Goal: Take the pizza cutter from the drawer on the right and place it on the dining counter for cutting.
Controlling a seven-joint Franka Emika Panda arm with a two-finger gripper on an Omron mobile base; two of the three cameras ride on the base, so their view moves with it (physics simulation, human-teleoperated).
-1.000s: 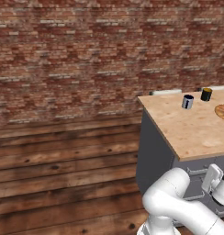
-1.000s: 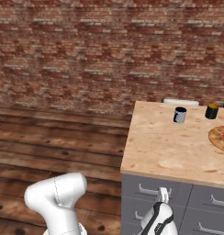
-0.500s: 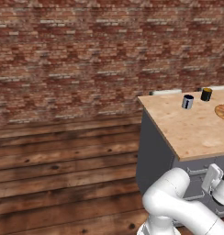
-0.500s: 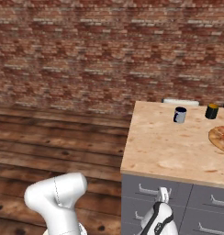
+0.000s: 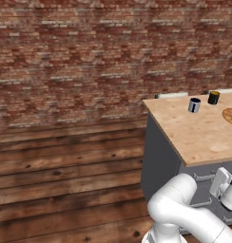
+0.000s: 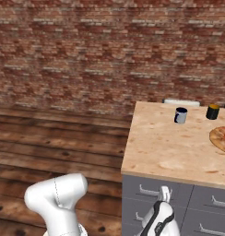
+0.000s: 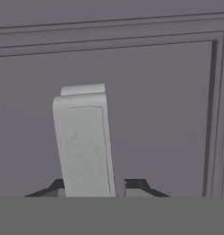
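Note:
The drawer is closed, and its flat grey front spans the hand view. Its slim silver bar handle runs between my dark fingertips. My gripper is around that handle. From the base, the gripper presses low against the top row of drawer fronts under the dining counter. The gripper is also at the lower right of the left base view, below the dining counter's edge. The pizza cutter is hidden.
On the wood top stand a blue-grey mug, a dark cup with a yellow rim and a round pizza at the right edge. A brick wall closes the back. Plank floor stretches to the left of the counter.
The hand has shifted slightly at the drawer front. Nothing on the counter has moved.

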